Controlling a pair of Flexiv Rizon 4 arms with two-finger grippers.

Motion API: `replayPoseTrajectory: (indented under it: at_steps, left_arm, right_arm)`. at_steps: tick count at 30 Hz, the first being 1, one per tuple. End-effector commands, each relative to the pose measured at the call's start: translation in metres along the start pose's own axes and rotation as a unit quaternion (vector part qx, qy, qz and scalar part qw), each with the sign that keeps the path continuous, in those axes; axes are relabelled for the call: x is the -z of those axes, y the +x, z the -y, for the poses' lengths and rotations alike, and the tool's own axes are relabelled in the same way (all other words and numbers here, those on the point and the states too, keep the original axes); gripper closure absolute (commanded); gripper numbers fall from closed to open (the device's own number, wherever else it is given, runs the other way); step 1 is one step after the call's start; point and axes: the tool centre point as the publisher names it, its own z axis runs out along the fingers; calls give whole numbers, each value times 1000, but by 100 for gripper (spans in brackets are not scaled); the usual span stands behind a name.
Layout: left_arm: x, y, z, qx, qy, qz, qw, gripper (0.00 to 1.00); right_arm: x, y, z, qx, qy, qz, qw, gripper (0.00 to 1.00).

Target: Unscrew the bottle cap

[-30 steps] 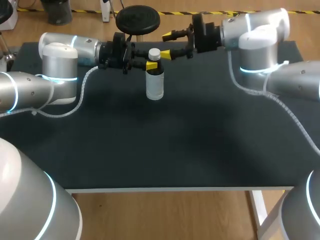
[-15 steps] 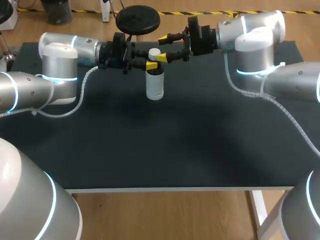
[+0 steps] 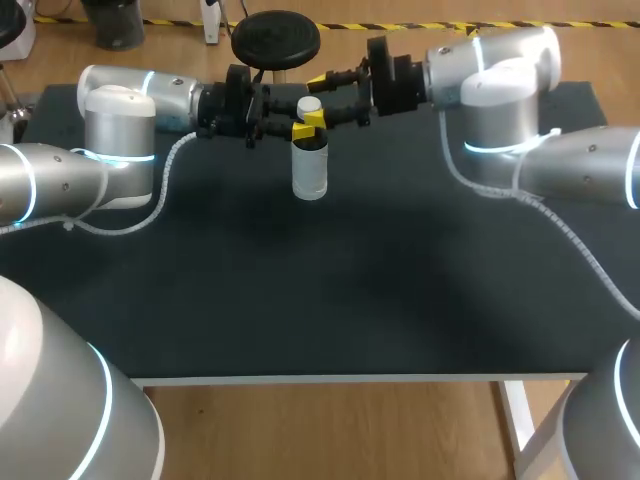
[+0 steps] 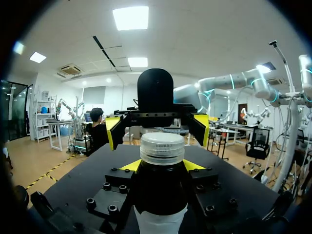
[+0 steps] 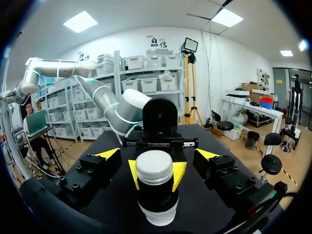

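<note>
Head view: over the last second the right hand [image 3: 317, 99] has slid in from the right. Its wide-spread fingers now flank the cap [image 3: 309, 104], so I judge that closing on it comes next. The bottle [image 3: 310, 172] stands upright at the far middle of the tabletop [image 3: 350, 290], its neck clamped by the left hand [image 3: 306, 131].

Left wrist view: both yellow tips press the dark neck just under the cap.

Right wrist view: the cap sits between the spread fingers, touching neither.
</note>
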Motion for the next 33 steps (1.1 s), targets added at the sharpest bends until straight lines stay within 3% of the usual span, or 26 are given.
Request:
replayPoseTrajectory:
  at_steps: [1, 4, 6, 8, 9, 10, 13, 14, 17, 23, 29, 33]
  left_arm:
    - [1, -3, -3, 0, 1, -4, 1000, 100]
    - [1, -3, -3, 0, 1, -4, 1000, 100]
    - [1, -3, -3, 0, 1, -4, 1000, 100]
    - [1, -3, -3, 0, 1, -4, 1000, 100]
    - [1, -3, -3, 0, 1, -4, 1000, 100]
    - [1, -3, -3, 0, 1, -4, 1000, 100]
    - [1, -3, -3, 0, 1, -4, 1000, 100]
    - [1, -3, -3, 0, 1, -4, 1000, 100]
    - [1, -3, -3, 0, 1, -4, 1000, 100]
    - [1, -3, -3, 0, 1, -4, 1000, 100]
    - [1, -3, -3, 0, 1, -4, 1000, 100]
    - [1, -3, -3, 0, 1, -4, 1000, 100]
  right_arm:
    - [-3, -1, 2, -1, 0, 2, 1000, 0]
    - [-3, -1, 3, -1, -1, 3, 1000, 0]
    - [-3, -1, 3, -1, -2, 3, 1000, 35]
    - [-3, -1, 3, -1, -2, 2, 1000, 40]
    - [-3, -1, 3, -1, -3, 2, 1000, 35]
    - [-3, -1, 3, 0, -3, 1, 1000, 48]
    - [-3, -1, 2, 1, -3, -1, 1000, 64]
    - [-3, -1, 2, 1, -3, -1, 1000, 76]
    - [-3, -1, 2, 1, -1, -5, 1000, 99]
    - [-3, -1, 2, 3, -4, -22, 1000, 100]
    - [2, -2, 3, 16, -12, -93, 995, 100]
    - [6, -4, 1, 27, -24, -163, 986, 100]
